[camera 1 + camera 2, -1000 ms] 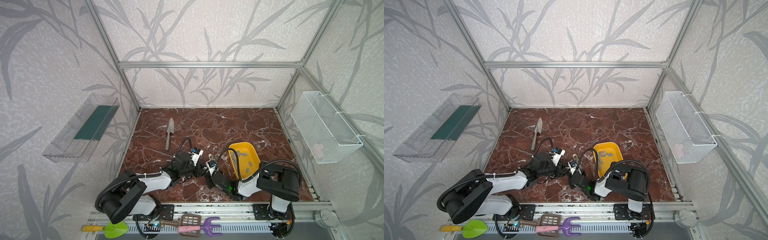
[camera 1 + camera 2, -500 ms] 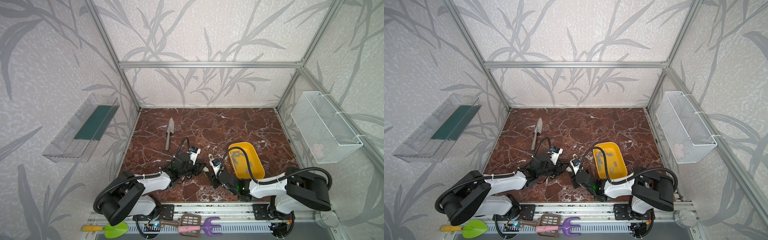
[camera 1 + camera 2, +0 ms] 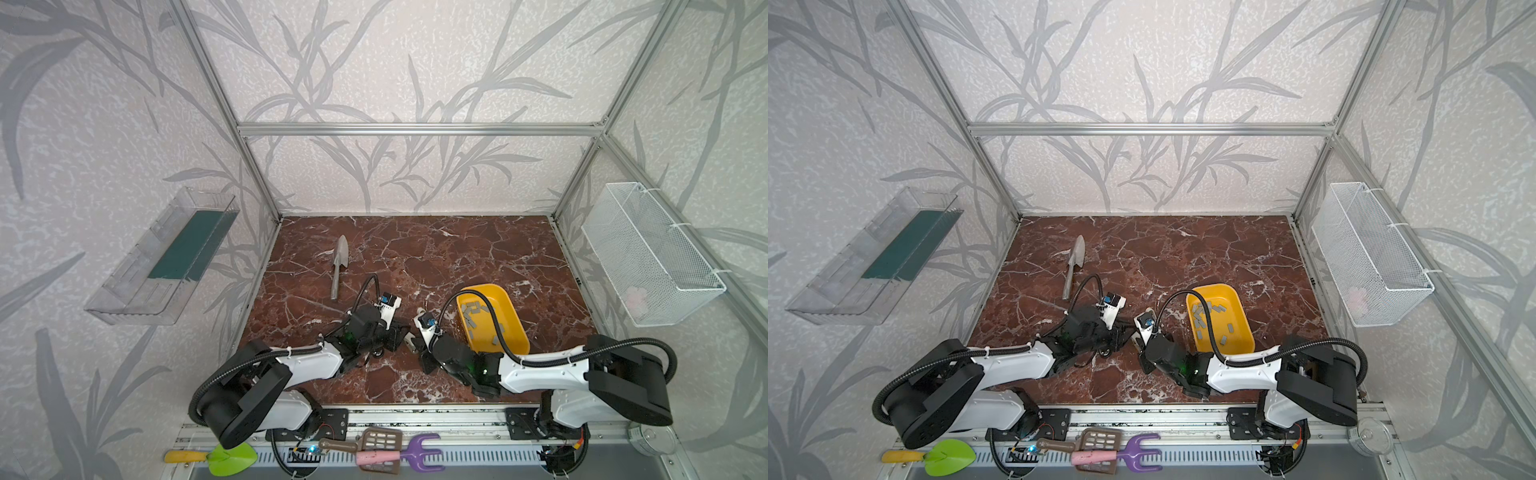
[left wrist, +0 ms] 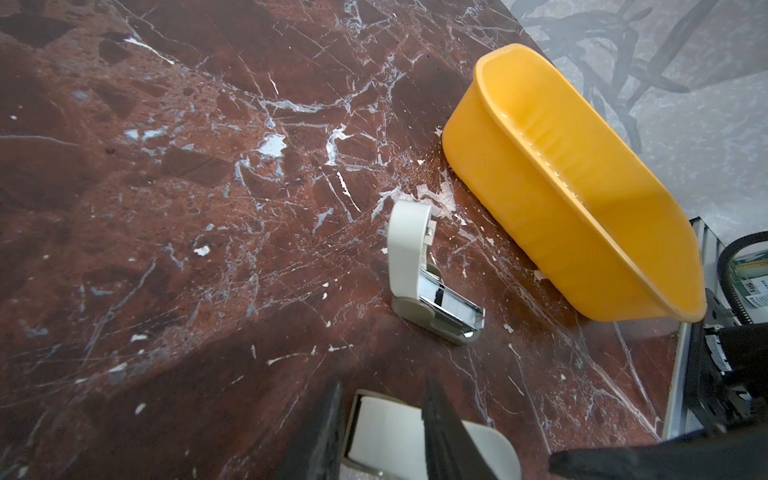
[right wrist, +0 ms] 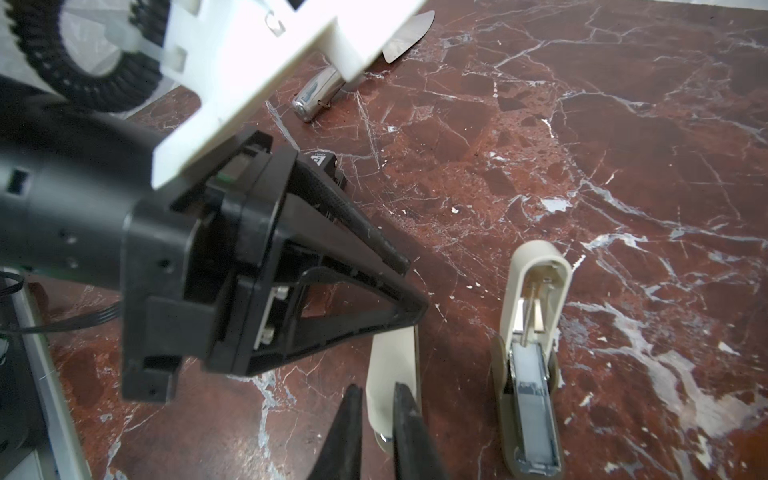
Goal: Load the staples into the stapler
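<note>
1. Stapler (image 4: 415, 286): cream-white, and it rests on the table (image 3: 436, 257) near the front edge, between the two arms. The lid is swung upright, leaving the silvery inner rail bare. It sits near the long wall of the yellow tray (image 4: 540, 199) but apart from it.
2. Staples (image 3: 471, 309): small flat grey strips lying loose inside the yellow tray. Most are gathered toward its far end and a few lie nearer the front. None can be made out in either tool.
3. Closed stapler (image 5: 390, 365): the same cream-white, with the lid down. It lies flat on the table just beside the stapler and roughly parallel to it.
4. Left tool (image 4: 382, 386): its black fingers (image 4: 328, 428) stand apart over the squared end of the closed stapler. In the right wrist view one fingertip meets that end and the other is clear of it.
5. Right tool (image 5: 377, 388): the fingers (image 5: 411, 432) are drawn close, with a narrow slit between them, at the near end of the closed stapler. Whether they pinch it cannot be told.
6. Trowel (image 3: 338, 266): grey metal, lying flat on the table at the far left, well apart from the staplers and the tray.
</note>
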